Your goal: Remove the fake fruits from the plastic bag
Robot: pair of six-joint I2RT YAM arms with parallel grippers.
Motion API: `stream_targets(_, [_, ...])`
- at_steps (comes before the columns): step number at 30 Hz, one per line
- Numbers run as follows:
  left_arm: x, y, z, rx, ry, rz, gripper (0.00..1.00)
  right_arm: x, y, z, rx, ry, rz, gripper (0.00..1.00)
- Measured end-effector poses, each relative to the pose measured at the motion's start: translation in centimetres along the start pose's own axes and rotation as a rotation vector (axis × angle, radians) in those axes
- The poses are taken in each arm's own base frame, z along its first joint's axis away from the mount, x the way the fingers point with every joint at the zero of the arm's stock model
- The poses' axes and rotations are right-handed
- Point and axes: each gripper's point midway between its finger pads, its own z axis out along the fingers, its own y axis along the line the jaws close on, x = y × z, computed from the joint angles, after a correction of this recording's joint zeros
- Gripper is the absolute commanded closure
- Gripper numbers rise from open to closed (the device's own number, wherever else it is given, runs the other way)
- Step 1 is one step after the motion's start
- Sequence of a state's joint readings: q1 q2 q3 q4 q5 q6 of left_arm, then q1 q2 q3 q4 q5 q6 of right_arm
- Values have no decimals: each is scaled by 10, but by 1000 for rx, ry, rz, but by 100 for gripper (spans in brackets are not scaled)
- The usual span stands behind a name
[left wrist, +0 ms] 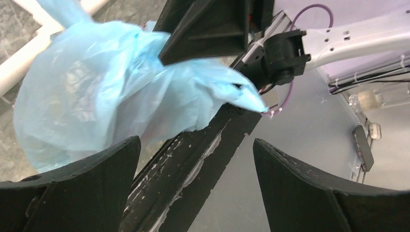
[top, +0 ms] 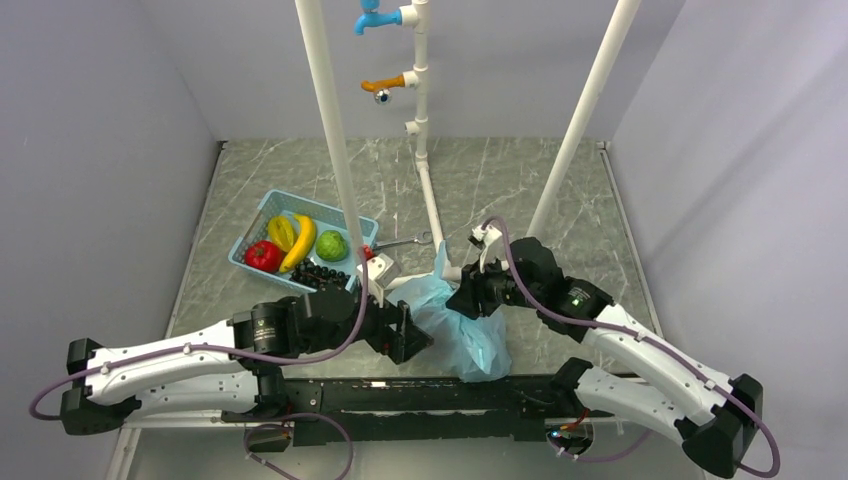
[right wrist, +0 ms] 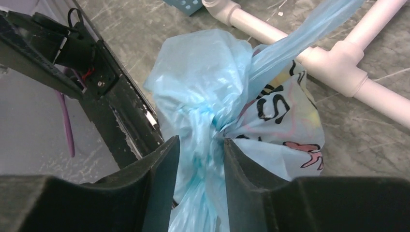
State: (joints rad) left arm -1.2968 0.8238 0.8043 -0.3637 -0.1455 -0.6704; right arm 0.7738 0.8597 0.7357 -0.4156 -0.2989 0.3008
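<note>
The light-blue plastic bag (top: 458, 328) sits at the table's near edge between my two grippers, its "Sweet" lettering facing the right wrist view (right wrist: 278, 106). My right gripper (top: 470, 298) is opening around the bag's bunched neck (right wrist: 200, 142). My left gripper (top: 414, 338) is open and empty just left of the bag (left wrist: 92, 92), its jaws wide apart (left wrist: 193, 145). What is inside the bag is hidden. A large red fruit (top: 263, 256) and a green fruit (top: 331, 245) lie in the blue basket (top: 250, 228). A small red piece (top: 368, 252) lies by the basket's right corner.
The basket also holds yellow bananas (top: 292, 238) and black grapes (top: 320, 273). White pipe posts (top: 335, 130) and a base pipe (top: 432, 215) stand right behind the bag. A black rail (top: 400, 395) runs along the table's near edge.
</note>
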Motion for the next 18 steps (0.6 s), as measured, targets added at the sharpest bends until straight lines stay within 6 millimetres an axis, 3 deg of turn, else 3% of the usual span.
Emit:
stream_targets(3, [-5,-5,7,1,-1,1,3,3,-1,1,11,12,44,33])
stream_targets(6, [-12,-10,18,-32,25,15,2,1,-3,-5,39,-6,79,29])
stream_targets(14, [-31,-5,46,-179,61,87,6,-13,-11,-51,156,-175,145,32])
stream_targets(18, [-34,7,64,-272,95,120,21,-7,-31,-52,270,-177,220,35])
